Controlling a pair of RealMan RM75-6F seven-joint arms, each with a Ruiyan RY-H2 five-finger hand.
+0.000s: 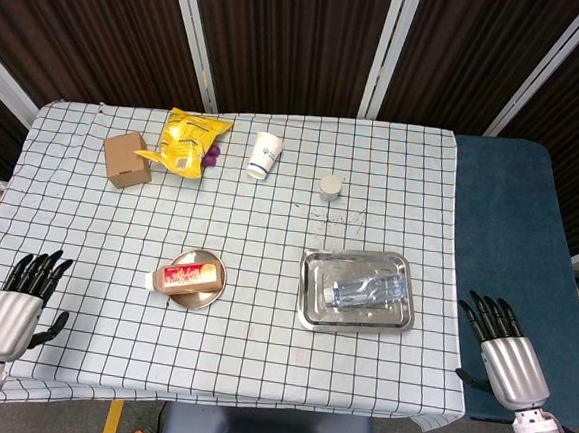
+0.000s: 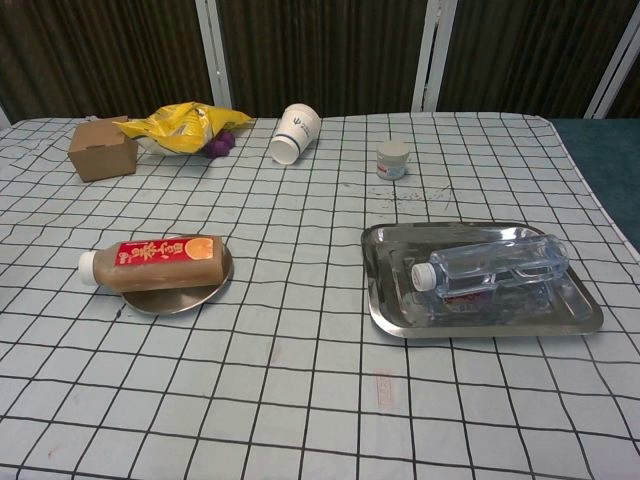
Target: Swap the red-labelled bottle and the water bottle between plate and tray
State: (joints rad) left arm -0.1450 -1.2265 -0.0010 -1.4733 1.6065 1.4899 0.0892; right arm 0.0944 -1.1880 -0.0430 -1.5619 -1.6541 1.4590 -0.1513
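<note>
The red-labelled bottle lies on its side across the small round plate, white cap pointing left. In the steel tray lies the clear water bottle, also on its side with its cap to the left. My left hand hovers over the table's near left corner, fingers spread, holding nothing. Off the table's right edge, my right hand hovers with fingers apart and empty. Neither hand appears in the chest view.
Along the back stand a brown cardboard box, a yellow snack bag with a purple item beside it, a tipped paper cup and a small white jar.
</note>
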